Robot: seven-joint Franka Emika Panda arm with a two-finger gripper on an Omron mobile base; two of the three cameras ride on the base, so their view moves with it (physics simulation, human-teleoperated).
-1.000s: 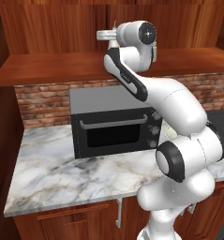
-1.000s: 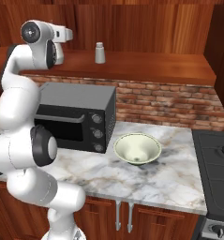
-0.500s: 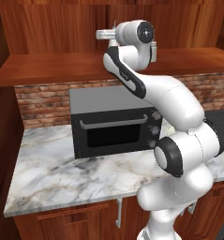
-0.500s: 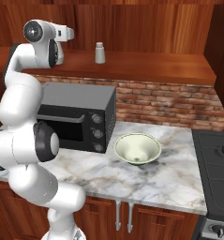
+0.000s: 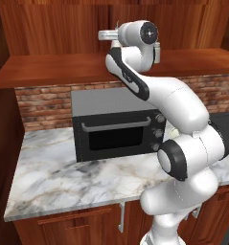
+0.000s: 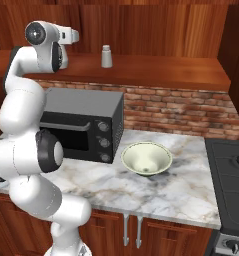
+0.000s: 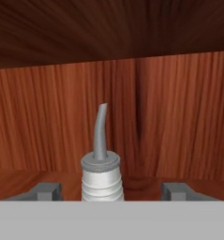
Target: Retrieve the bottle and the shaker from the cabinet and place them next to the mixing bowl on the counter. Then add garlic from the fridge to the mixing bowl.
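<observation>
In the hand view, the bottle (image 7: 101,174) stands upright on the cabinet shelf: a white ribbed neck, a grey collar and a curved grey pour spout. My gripper (image 7: 111,192) is open around it, one fingertip on each side, with a gap between each and the neck. The hand (image 6: 71,35) reaches high into the wooden cabinet. The shaker (image 6: 106,56), small and grey-white, stands on the same shelf to the right of the hand. The pale green mixing bowl (image 6: 146,159) sits on the marble counter right of the microwave. The garlic and the fridge are out of view.
A black microwave (image 5: 118,124) stands on the marble counter (image 5: 53,184) under the shelf, against a brick wall. A stove top (image 6: 231,185) lies at the counter's right end. The cabinet's wooden back wall (image 7: 179,117) is close behind the bottle.
The arm's elbow shifted slightly a second ago. The hand has stayed at the same spot in the cabinet, and the shaker and bowl have not moved.
</observation>
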